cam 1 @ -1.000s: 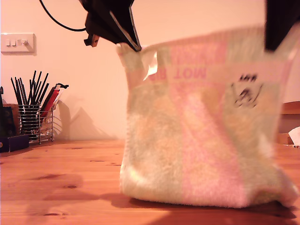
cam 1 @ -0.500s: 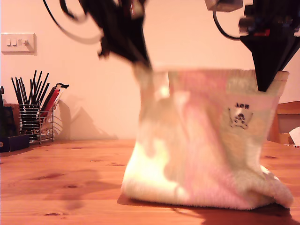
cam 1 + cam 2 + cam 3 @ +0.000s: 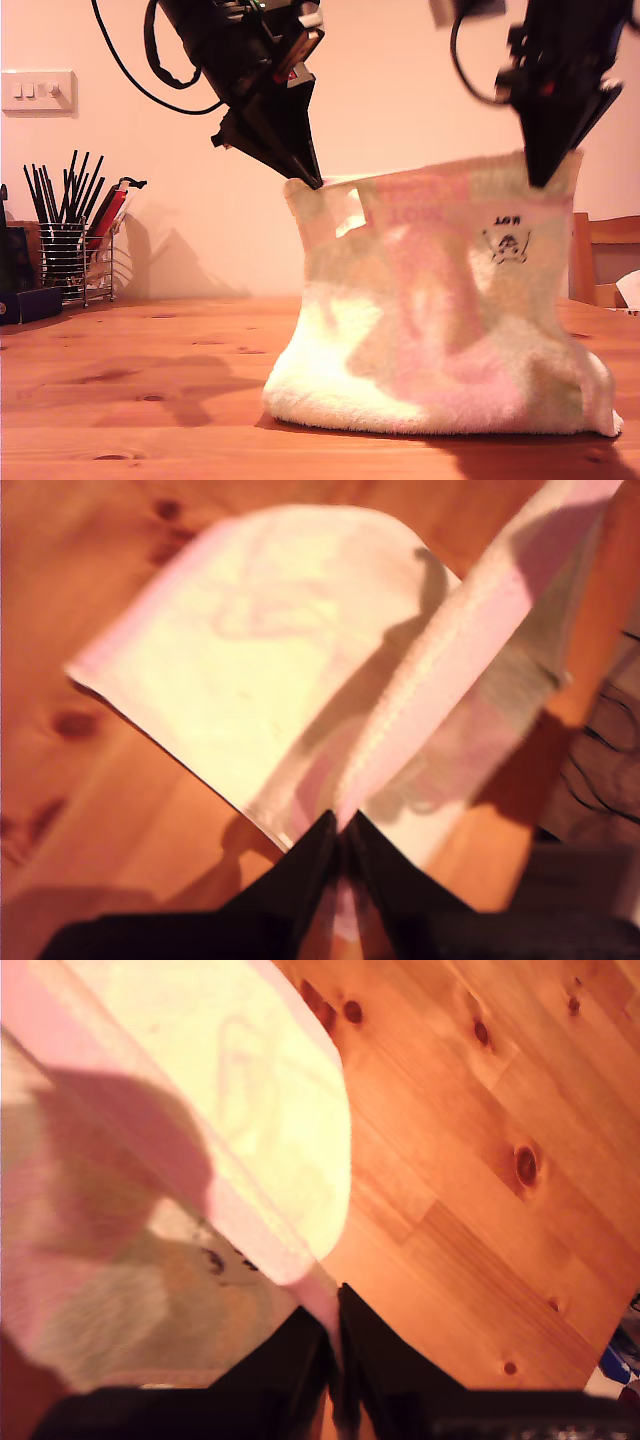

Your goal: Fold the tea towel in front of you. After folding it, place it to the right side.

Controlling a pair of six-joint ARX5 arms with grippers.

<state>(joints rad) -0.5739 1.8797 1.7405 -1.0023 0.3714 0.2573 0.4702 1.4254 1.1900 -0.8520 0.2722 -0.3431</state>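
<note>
The tea towel [image 3: 430, 330], cream terry with pink and green patches, hangs by its two upper corners while its lower part rests bunched on the wooden table [image 3: 130, 400]. My first gripper [image 3: 315, 183] is shut on the corner at the exterior view's left, beside a small white tag. In the first wrist view its black jaws [image 3: 340, 825] pinch the hem of the tea towel [image 3: 280, 660]. My second gripper [image 3: 543, 180] is shut on the corner at the exterior view's right, just above the dark-printed label [image 3: 507, 240]. The second wrist view shows its jaws [image 3: 335, 1300] closed on the tea towel [image 3: 150, 1210].
A wire holder of pens [image 3: 70, 250] and a dark blue box [image 3: 25, 303] stand at the exterior view's left by the wall. A wooden chair back [image 3: 600, 260] and a white scrap [image 3: 630, 288] sit at that view's right edge. A light switch [image 3: 38, 92] is on the wall.
Both grippers have come down and closer together with the towel's corners still held. The towel's top edge is lower, and more cloth has settled on the table.
</note>
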